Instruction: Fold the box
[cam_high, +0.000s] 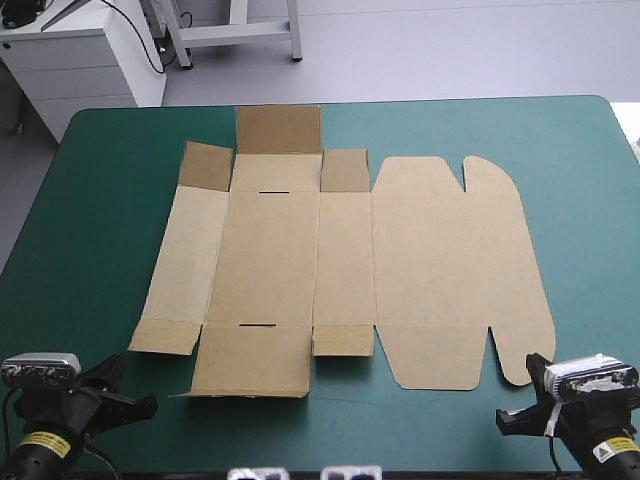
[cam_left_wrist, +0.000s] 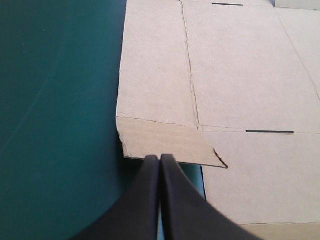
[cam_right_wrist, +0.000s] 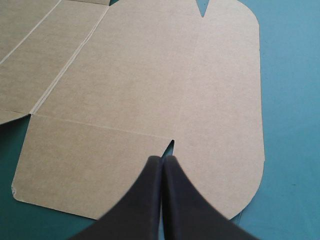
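Observation:
The brown box (cam_high: 330, 260) lies as a flat cut sheet across the middle of the teal-green table. Its lid panel with rounded corners (cam_high: 450, 270) is on the right, and the far flaps (cam_high: 278, 130) stand slightly raised. My left gripper (cam_high: 148, 404) is shut near the table's front left corner. In the left wrist view its tips (cam_left_wrist: 160, 158) meet just short of the box's small near-left corner flap (cam_left_wrist: 165, 142). My right gripper (cam_high: 505, 420) is shut at the front right. Its tips (cam_right_wrist: 162, 159) hover by the notch (cam_right_wrist: 171, 145) in the lid's near edge.
Bare teal-green cover (cam_high: 90, 220) borders the sheet on the left, and a narrower strip (cam_high: 585, 220) runs along its right. The table's front edge lies right by both grippers. Two narrow slots (cam_high: 258, 325) are cut in the box's base panel.

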